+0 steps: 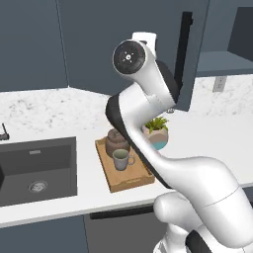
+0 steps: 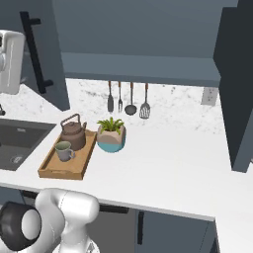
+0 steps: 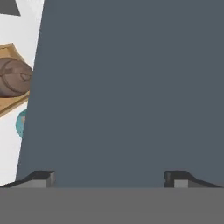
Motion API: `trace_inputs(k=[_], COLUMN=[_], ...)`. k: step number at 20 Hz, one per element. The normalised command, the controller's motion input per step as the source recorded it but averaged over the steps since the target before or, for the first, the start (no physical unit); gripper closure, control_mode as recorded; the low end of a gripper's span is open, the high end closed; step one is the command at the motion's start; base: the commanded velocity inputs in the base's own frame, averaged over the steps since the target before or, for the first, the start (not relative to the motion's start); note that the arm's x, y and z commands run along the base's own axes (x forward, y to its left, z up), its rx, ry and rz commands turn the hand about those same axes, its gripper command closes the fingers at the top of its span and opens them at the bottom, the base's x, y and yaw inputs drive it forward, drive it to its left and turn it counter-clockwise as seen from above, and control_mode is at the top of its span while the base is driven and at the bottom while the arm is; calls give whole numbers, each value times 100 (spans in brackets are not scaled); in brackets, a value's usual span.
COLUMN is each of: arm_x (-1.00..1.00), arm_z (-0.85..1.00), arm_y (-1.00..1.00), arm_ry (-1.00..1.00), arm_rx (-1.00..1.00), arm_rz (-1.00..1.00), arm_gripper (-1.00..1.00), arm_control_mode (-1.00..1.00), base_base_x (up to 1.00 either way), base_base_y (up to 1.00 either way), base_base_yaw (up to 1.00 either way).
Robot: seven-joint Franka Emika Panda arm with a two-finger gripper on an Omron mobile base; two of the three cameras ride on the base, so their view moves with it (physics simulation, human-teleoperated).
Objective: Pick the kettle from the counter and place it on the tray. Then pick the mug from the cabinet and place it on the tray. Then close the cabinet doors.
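Note:
The dark-brown kettle [image 1: 117, 141] [image 2: 73, 132] [image 3: 13, 78] and the grey-green mug [image 1: 121, 159] [image 2: 64, 150] both stand on the wooden tray [image 1: 129, 184] [image 2: 53, 170] [image 3: 9, 106], on the marble counter [image 1: 49, 113] [image 2: 163, 158]. Both cabinet doors stand open: the left door [image 1: 190, 74] [image 2: 52, 59] [image 3: 131, 87] and the right door [image 2: 237, 84]. The cabinet shelf [image 2: 141, 69] is bare. My gripper [image 3: 109, 179] is open, its fingertips [image 3: 43, 178] close against the left door's flat face, with nothing held.
A teal-and-tan plant pot [image 1: 157, 134] [image 2: 111, 136] [image 3: 19, 124] stands right of the tray. The dark sink [image 1: 37, 170] [image 2: 20, 141] lies to the left. Several utensils [image 2: 128, 101] hang on the back wall under the cabinet.

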Motion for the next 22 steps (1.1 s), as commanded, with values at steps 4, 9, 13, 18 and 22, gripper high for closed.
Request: trace_inputs(k=[4,9,13,18,22], arm_x=[92,98,95,77,57], arm_z=[-30,-33,-40,-30,-26], arm_y=[-62,-55,-28,-15,-5], arm_ry=[-4,-1,-5,0,0], arm_rx=[0,0,0,0,0], arm_rz=[-2,7,28,38,40], arm_gripper=[-100,-100,-100,-100,-100], arm_control_mode=[-100,-100,-100,-100,-100], base_base_x=[0,0,0,0,0], base_base_y=[0,0,0,0,0], base_base_yaw=[0,0,0,0,0])
